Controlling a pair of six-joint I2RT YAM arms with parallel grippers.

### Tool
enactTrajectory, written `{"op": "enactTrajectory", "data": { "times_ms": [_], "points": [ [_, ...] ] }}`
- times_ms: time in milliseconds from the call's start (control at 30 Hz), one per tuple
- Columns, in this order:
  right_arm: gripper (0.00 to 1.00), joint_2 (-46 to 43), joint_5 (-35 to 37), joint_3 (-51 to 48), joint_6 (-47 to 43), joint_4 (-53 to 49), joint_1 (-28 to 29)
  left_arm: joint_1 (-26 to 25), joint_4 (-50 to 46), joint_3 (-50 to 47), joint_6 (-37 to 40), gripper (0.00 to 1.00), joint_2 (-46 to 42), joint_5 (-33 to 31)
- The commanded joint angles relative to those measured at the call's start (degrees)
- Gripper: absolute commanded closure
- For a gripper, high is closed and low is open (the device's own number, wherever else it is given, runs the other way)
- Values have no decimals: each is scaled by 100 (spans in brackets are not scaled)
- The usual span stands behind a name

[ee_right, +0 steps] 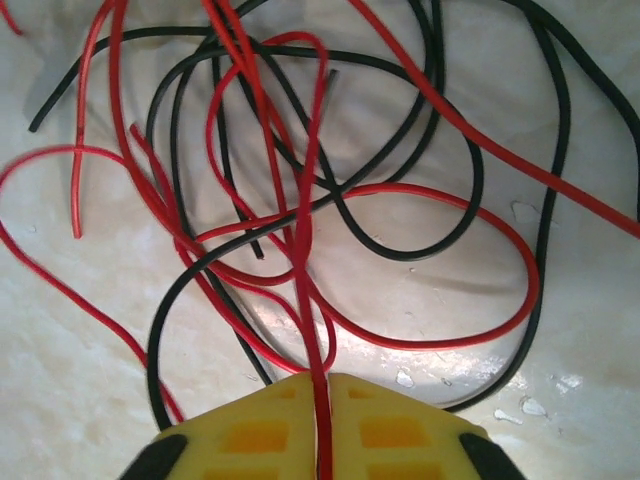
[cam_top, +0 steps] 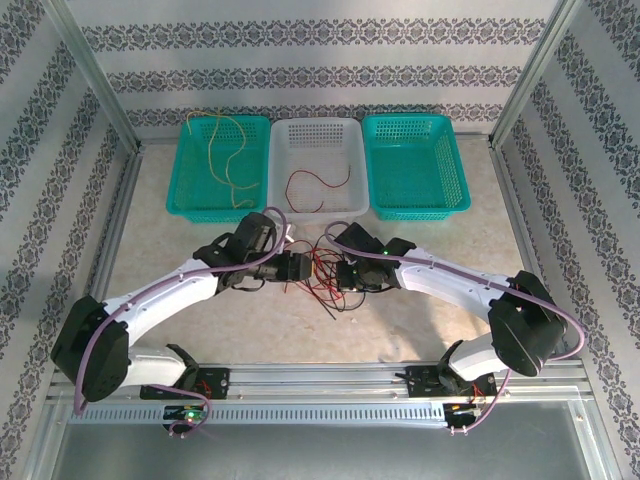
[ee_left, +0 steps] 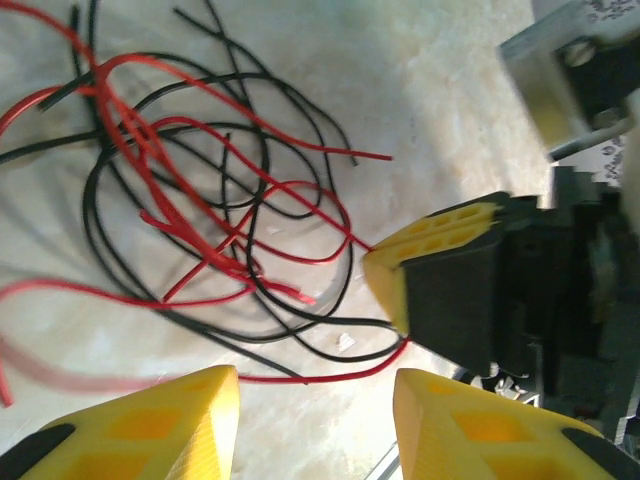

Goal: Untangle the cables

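Where the two arms meet at mid-bench, the right end effector (ee_right: 322, 390) is clamped tight on a red cable (ee_right: 312, 250), which runs up from between its fingers (ee_right: 260, 425) into the tangle. The left end effector (ee_left: 315, 388) stands partly open with nothing between its fingers; a red strand lies on the bench (cam_top: 450, 245) just past their tips. The cables (cam_top: 325, 282), red and black, lie looped over one another between the two end effectors. A yellow cable (cam_top: 225, 150) lies in the left green basket (cam_top: 185, 205).
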Motion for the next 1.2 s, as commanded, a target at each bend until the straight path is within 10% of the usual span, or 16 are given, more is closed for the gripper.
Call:
{"op": "enactTrajectory", "data": {
  "times_ms": [0,1167],
  "points": [
    [97,-280,-58,210,-117,72,43,-145,117,260,85,54,146,-58],
    [100,-2306,692,2300,-1536,-286,707,-240,118,-274,29,58,359,-1148]
  ]
}}
